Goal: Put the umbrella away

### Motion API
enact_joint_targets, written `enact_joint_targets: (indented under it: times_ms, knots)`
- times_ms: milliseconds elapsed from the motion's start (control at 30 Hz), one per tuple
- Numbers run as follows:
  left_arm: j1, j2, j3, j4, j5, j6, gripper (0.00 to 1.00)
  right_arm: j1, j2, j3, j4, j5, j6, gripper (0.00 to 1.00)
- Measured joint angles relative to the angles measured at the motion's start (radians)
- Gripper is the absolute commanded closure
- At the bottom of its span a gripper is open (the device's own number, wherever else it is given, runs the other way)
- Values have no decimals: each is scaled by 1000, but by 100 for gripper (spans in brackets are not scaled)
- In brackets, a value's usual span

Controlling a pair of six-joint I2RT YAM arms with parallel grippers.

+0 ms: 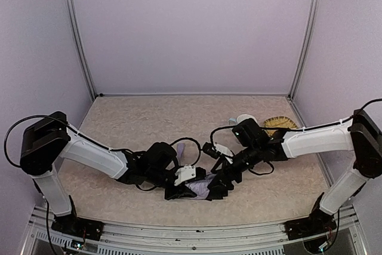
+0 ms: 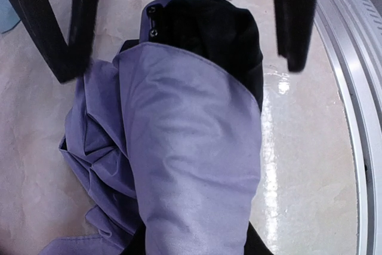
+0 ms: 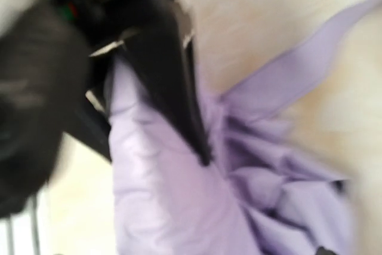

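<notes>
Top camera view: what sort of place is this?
Probably a robot test booth: plain walls on metal posts, two robot arms bolted at a table, with an umbrella lying between them.

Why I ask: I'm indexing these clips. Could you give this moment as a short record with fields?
object: pale lavender thin-fabric compact umbrella, crumpled, black at one end
location: lying on the beige table, between the two arms
left gripper: closed on the umbrella's lavender fabric
right gripper: over the lavender fabric; wrist view blurred, jaws open
background: round woven tan item at the far right
task status: umbrella not yet put away
</notes>
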Motion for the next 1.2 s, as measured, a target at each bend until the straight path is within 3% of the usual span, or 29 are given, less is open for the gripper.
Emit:
enact_joint_targets:
  times_ms: [233,500,933,1200]
  knots:
    - [49,88,117,-103,170,-42,80,89,-234,-164,142,239,-47,1]
    - [58,116,163,-155,218,-50,80,177,-108,-176,201,348,-97,0]
    - [64,118,153,-140,225,-73,80,167,-45,-307,533,374,-2,0]
    - [64,115,146,-129,225,-68,80,107,-168,-418,555,276,35,0]
